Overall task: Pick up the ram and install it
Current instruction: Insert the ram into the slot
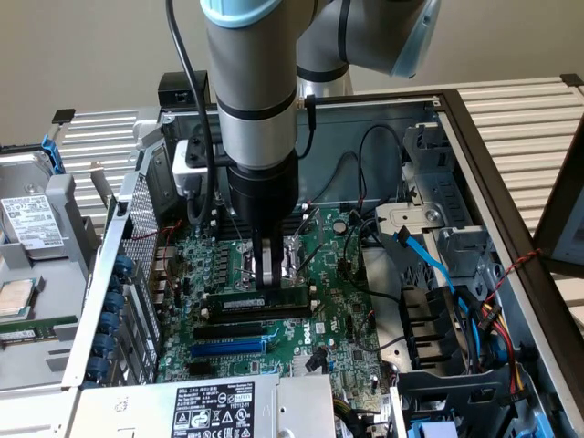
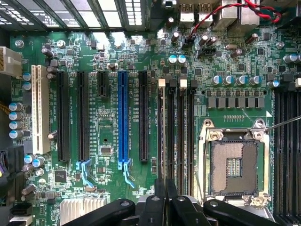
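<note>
The open case (image 1: 474, 155) lies on a slatted desk (image 1: 520, 109), and the arm reaches straight down into it. The fingers (image 1: 271, 278) are drawn close together, pinching the ram (image 1: 237, 302) at about the middle of its upper edge. The ram stands on edge over the board (image 1: 338, 319), its long side running across the exterior view and parallel to the black slot (image 1: 233, 327) and the blue slot (image 1: 228, 347) just in front of it. Whether its lower edge is down in a slot cannot be told.

Both ends of the ram stand free. Toward the exterior view's left the perforated wall (image 1: 137, 228) is near. Toward the right there is bare board, then blue cables (image 1: 429, 260) and the drive cage (image 1: 438, 210), well apart from the ram. The labelled box (image 1: 219, 406) closes the near edge.

In the wrist view the fingers (image 2: 164, 186) hang over the dark memory slots (image 2: 181, 132), between the long black slot (image 2: 143, 117) and the CPU socket (image 2: 233, 165).
</note>
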Controlling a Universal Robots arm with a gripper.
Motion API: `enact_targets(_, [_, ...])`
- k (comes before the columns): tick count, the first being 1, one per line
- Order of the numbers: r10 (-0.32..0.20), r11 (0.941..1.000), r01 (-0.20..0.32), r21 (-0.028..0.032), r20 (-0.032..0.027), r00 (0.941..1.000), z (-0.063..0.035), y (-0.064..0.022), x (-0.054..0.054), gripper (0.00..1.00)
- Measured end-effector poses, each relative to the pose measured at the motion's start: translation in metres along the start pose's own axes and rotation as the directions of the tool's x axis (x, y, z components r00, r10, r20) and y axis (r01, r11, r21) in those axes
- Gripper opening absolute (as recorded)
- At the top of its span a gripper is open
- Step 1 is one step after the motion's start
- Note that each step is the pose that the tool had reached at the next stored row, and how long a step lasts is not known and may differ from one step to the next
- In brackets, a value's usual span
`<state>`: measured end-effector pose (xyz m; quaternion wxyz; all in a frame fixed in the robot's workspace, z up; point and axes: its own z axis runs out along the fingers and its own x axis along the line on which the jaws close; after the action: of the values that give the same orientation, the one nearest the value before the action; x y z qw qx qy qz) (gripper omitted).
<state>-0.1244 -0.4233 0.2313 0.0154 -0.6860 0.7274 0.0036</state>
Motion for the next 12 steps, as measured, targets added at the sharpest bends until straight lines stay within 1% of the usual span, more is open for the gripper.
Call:
enact_targets(6, [0.000, 1.0000, 0.000, 0.0002, -0.0001, 1.0000, 0.0007, 0.0000, 0.0000, 0.13])
enact_targets(7, [0.000, 1.0000, 0.000, -0.0006, -0.0001, 1.0000, 0.0008, -0.0001, 0.0000, 0.13])
enact_targets(9, [0.000, 1.0000, 0.000, -0.0050, -0.0002, 1.0000, 0.0008, -0.0002, 0.0000, 0.13])
enact_targets(12, [0.000, 1.0000, 0.000, -0.0060, -0.0004, 1.0000, 0.0007, -0.0001, 0.0000, 0.13])
